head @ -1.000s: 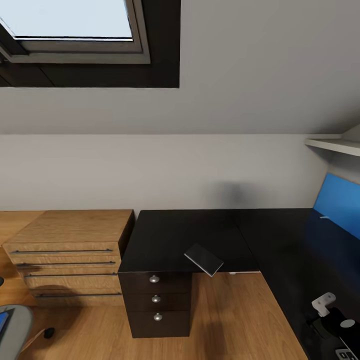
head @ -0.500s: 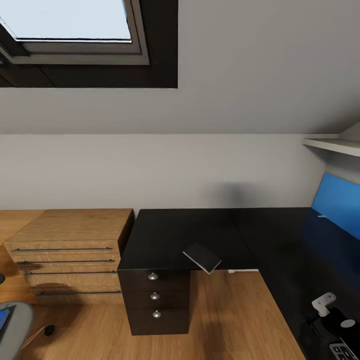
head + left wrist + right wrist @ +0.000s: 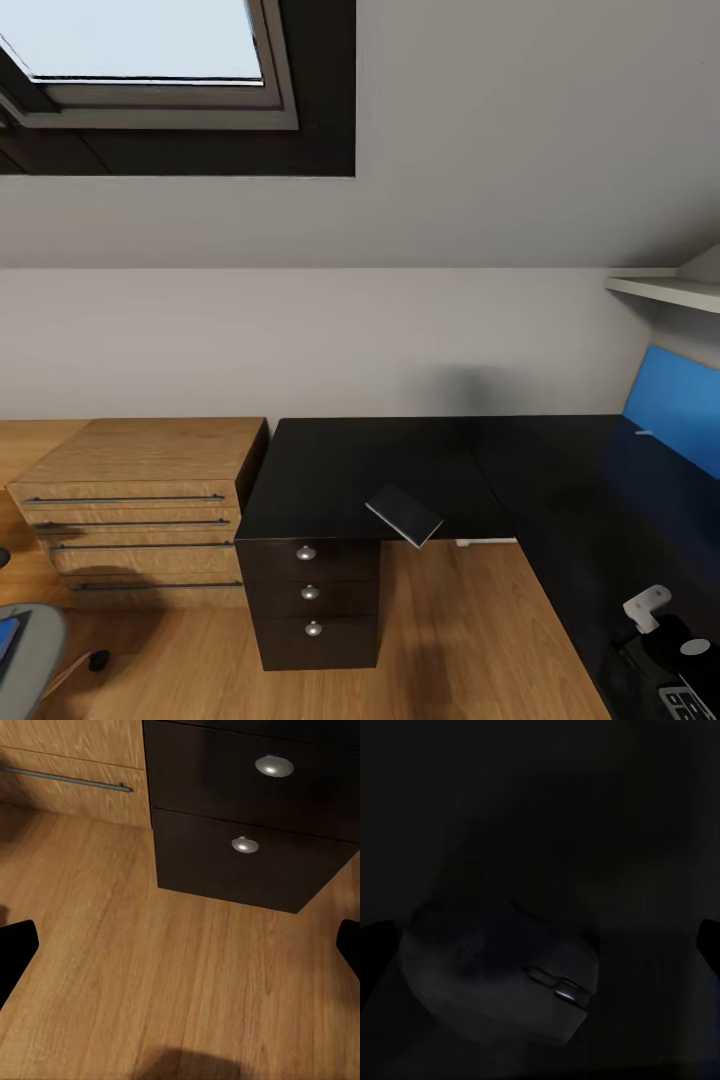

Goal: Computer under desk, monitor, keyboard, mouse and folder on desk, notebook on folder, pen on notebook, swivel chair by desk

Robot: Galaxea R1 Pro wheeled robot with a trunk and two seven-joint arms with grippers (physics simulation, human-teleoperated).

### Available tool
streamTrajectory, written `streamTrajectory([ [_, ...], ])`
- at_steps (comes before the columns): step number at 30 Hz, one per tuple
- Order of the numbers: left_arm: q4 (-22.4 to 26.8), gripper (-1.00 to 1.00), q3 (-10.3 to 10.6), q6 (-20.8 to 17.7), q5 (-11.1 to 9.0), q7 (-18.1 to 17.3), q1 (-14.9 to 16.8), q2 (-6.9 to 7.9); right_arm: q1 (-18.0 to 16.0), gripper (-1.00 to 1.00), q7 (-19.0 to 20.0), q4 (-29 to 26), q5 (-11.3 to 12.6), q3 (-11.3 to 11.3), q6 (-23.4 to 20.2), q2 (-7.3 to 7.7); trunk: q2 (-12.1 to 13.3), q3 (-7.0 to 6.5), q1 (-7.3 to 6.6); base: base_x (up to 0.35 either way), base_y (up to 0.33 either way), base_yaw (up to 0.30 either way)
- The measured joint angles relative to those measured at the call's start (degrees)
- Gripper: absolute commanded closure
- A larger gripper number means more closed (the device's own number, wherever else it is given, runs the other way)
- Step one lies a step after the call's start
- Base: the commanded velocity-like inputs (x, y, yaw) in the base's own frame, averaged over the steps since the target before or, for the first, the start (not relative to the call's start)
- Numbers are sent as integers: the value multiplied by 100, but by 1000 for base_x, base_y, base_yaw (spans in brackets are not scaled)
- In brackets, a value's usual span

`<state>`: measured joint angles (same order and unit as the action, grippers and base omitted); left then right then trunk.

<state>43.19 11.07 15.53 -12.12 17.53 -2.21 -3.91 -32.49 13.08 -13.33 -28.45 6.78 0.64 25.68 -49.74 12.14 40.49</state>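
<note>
Black and glossy, the L-shaped bench (image 3: 360,470) fills the lower right of the head view, its dark drawer unit (image 3: 312,600) under the left end with three round knobs. A thin dark grey notebook (image 3: 404,516) lies on the bench top at about 5 o'clock from centre, one corner poking past the front edge. At 9 o'clock stands a low light-wood cabinet (image 3: 140,500); at 3 o'clock a blue wall panel (image 3: 680,405) rises behind the bench. A skylight (image 3: 140,45) sits at 11 o'clock. The grey seat of the swivel chair (image 3: 25,655) shows at 8 o'clock, with a sliver of the blue folder (image 3: 6,636) on it. At 4 o'clock the right arm (image 3: 665,640) reaches over the bench.

Left wrist view: wood floor (image 3: 150,975) and the drawer unit's lower drawers; the left jaws stand wide, their black tips at opposite edges.

Right wrist view: very dark; a rounded mouse (image 3: 499,975) lies on the bench between the right jaws, which stand wide.
</note>
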Motion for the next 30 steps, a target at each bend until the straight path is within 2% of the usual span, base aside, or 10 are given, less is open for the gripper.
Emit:
streamTrajectory([
  [15, 0, -100, 1, 0, 0, -3, 0, 0, 0, -100, -46, -132, 44, 42, 28, -43, 0, 0, 0, 0, 0, 0],
  [20, 0, -100, 1, 0, 0, 1, 0, 0, 0, -100, -396, -670, 539, 256, 40, -461, 0, 0, 0, 0, 0, 0],
  [21, -1, -100, 2, 0, 0, 2, 1, 0, 0, -100, -723, -894, 768, 344, 44, -733, 0, 0, 0, 0, 0, 0],
  [23, 0, -100, 1, -3, 0, 2, 0, 0, 2, -100, -1218, -1068, 944, 421, 53, -1052, 0, 0, 0, 0, 0, 0],
  [26, -17, -100, 1, -11, 0, 2, 0, -2, 2, -100, -1592, -1148, 1032, 457, 63, -1307, 0, 0, 0, 0, 0, 0],
  [29, -92, -100, 3, -11, 0, 2, 0, -6, 2, -100, -1701, -1185, 1075, 474, 125, -1487, 0, 0, 0, 0, 0, 0],
  [30, -165, -100, 8, -10, 0, 1, 0, -8, 7, -100, -1757, -1197, 1353, 508, 388, -1738, 0, 0, 0, 0, 0, 0],
])
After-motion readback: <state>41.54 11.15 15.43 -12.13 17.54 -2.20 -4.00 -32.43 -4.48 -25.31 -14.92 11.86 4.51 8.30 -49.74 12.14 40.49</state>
